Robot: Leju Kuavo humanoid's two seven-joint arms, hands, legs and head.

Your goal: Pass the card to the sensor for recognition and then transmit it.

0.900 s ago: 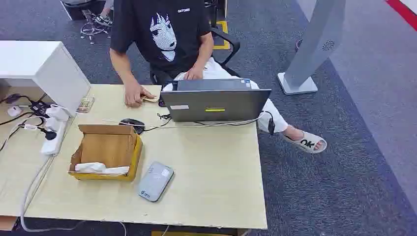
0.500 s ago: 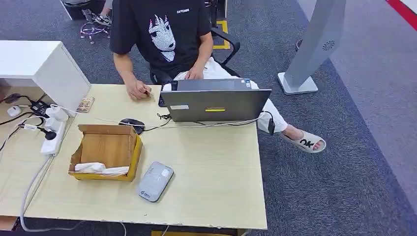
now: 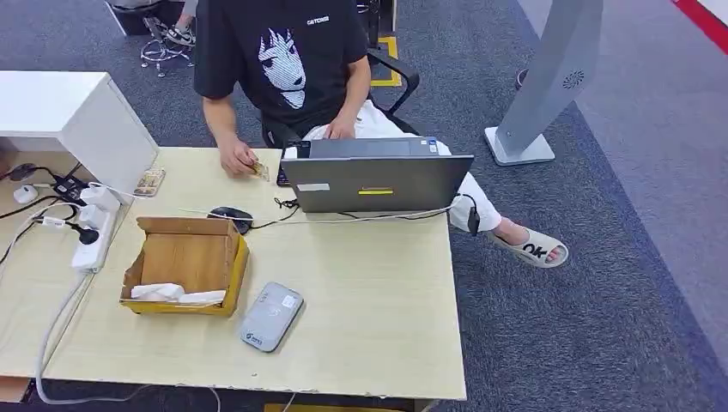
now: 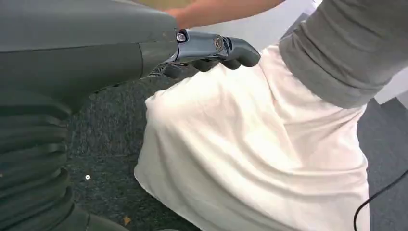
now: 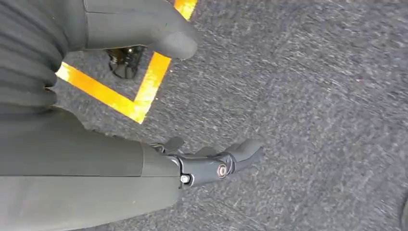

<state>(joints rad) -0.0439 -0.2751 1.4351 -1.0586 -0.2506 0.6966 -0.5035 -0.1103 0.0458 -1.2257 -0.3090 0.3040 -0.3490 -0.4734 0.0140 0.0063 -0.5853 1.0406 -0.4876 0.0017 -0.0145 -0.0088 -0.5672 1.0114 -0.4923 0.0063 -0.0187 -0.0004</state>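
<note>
- The card (image 3: 260, 170) is held by the person's hand (image 3: 238, 160) at the far edge of the table (image 3: 369, 292), just beside the laptop (image 3: 375, 182)
- The sensor (image 3: 272, 316), a flat grey pad, lies near the table's front edge, just beside the cardboard box (image 3: 185, 264)
- The left hand (image 4: 211, 50) is seen in the left wrist view beside a person's clothing; its fingers are open and nothing is held
- The right hand (image 5: 211, 161) is seen above dark carpet; its fingers are loosely spread and nothing is held
- The card lies ahead, left of the table's centre; the left hand is judged the nearer
- The card's long axis cannot be told
- The sensor lies between the robot and the card, so a forward reach past it is judged necessary
</note>
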